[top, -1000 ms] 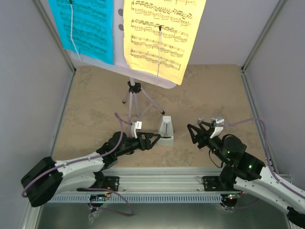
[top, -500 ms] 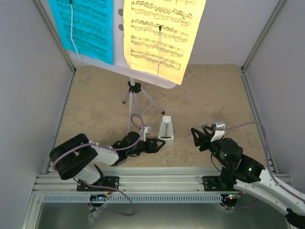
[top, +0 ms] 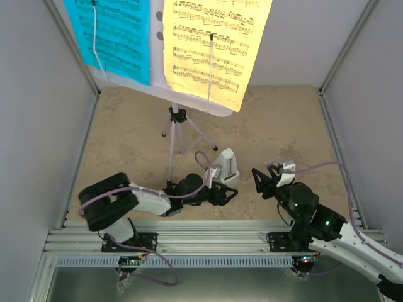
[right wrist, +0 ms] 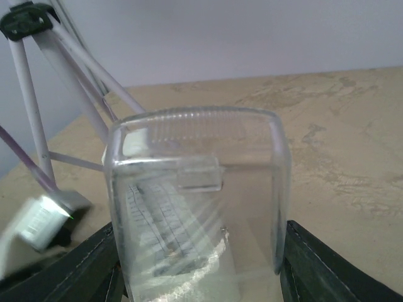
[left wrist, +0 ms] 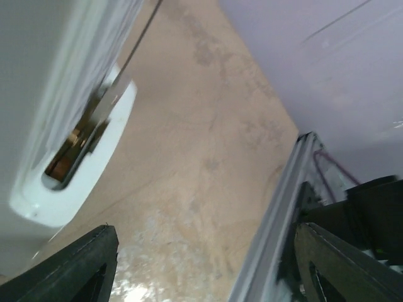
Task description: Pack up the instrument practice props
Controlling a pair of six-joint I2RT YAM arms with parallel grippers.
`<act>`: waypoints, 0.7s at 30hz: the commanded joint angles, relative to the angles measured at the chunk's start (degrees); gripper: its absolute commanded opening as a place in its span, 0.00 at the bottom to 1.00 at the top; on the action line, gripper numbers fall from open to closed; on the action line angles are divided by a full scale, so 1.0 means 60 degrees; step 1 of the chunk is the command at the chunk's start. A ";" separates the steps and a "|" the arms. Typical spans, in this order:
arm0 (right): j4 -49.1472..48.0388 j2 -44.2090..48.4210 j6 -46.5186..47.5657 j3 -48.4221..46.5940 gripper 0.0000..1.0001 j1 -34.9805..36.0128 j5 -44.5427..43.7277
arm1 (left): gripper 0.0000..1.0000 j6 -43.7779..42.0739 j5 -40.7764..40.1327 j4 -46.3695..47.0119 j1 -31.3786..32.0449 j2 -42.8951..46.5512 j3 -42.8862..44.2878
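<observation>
Music stand [top: 157, 63] fills the far end of the table [top: 126, 138], its white perforated desk carrying the cyan sheet [top: 113, 31] on the left and the yellow sheet [top: 214, 44] on the right. Below it the thin tripod [top: 179, 116] spreads its legs. The near leg reaches down to the left arm's forearm, and a loop of purple cable [top: 201, 157] rises between them. The small grey metronome [top: 226, 166] sits on the table just behind the left gripper, near the rail [top: 208, 236] – I cannot tell whether it stands flat. The left gripper [top: 228, 192] lies just beside it, jaws spread with only bare table between the tips. The right gripper [top: 262, 173] faces it from a short way off – jaws apart, holding a clear plastic cover.
</observation>
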State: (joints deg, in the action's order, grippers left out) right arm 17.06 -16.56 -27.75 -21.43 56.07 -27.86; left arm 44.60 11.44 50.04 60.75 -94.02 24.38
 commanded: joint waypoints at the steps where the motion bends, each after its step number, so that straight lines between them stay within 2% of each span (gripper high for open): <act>1: -0.1273 -0.0475 0.0850 0.0464 0.48 0.0055 -0.0110 | 0.82 -0.0803 -0.0047 -0.2225 -0.0271 0.2083 0.0443; 3: -0.1685 -0.0979 0.1083 0.0557 0.48 0.0046 -0.0210 | 0.84 -0.0895 0.0389 -0.4274 -0.0773 0.2910 0.1091; 5: -0.2201 -0.1380 0.1299 0.0668 0.47 0.0051 -0.0221 | 0.88 -0.0882 0.0995 -0.5482 -0.1246 0.3557 0.1688; 9: -0.3317 -0.1652 0.1505 0.1027 0.47 0.0044 -0.0021 | 0.92 -0.0992 0.1967 -0.7013 -0.1977 0.4023 0.2980; 16: -0.4081 -0.1470 0.2062 0.1606 0.48 0.0048 0.0259 | 0.90 -0.1809 0.2999 -0.8125 -0.3274 0.2959 0.4570; 21: -0.4211 -0.1216 0.2128 0.1835 0.48 0.0029 0.0172 | 0.86 -0.2645 0.3758 -0.7920 -0.3423 0.2243 0.5150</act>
State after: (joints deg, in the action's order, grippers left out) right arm -4.34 -25.23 -16.60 -11.40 56.07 -26.15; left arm 34.22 28.36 5.21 40.40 -78.15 52.34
